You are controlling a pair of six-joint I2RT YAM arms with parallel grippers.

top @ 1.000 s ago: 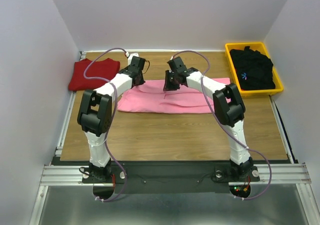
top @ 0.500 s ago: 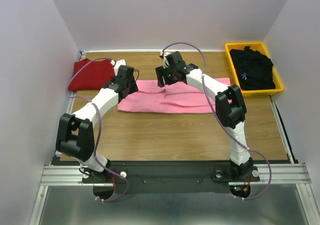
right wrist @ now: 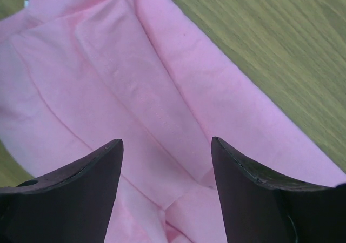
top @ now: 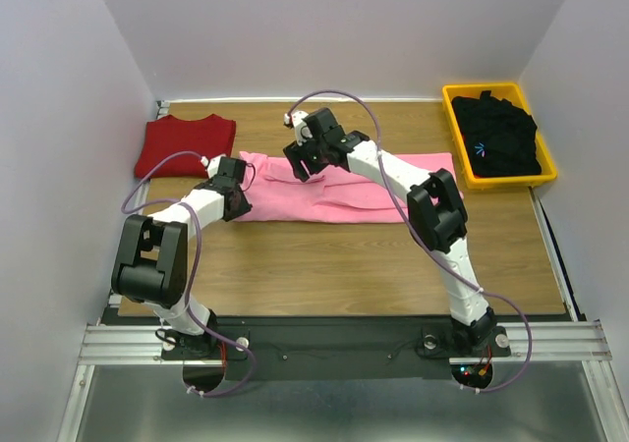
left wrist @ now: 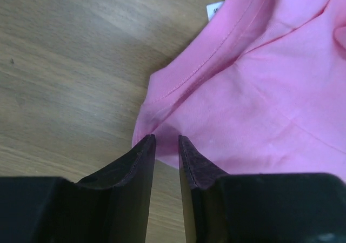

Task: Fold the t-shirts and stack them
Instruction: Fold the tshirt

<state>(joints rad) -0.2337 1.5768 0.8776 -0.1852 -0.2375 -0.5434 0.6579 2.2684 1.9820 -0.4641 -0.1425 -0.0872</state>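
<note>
The light pink t-shirt [top: 344, 192] lies as a long folded band across the middle of the table. My left gripper [top: 236, 206] is low at its near left corner; in the left wrist view the jaws [left wrist: 167, 140] stand a narrow gap apart with the pink corner [left wrist: 259, 92] just at the tips and nothing pinched between them. My right gripper [top: 297, 165] hovers over the shirt's far left part, wide open above pink folds [right wrist: 135, 81], its jaws [right wrist: 166, 143] holding nothing. The dark red t-shirt [top: 185, 144] lies folded at the back left. The black t-shirt [top: 501, 138] is heaped in the bin.
A yellow bin [top: 496, 87] stands at the back right corner. White walls close in the left, back and right sides. Bare wood [top: 344, 265] runs between the pink shirt and the arm bases. A white label [left wrist: 214, 9] shows at the shirt's neck.
My left arm swung down and left from the shirt's top edge to its near left corner. My right gripper moved left along the shirt. Both jaws opened; the left ones then narrowed.
</note>
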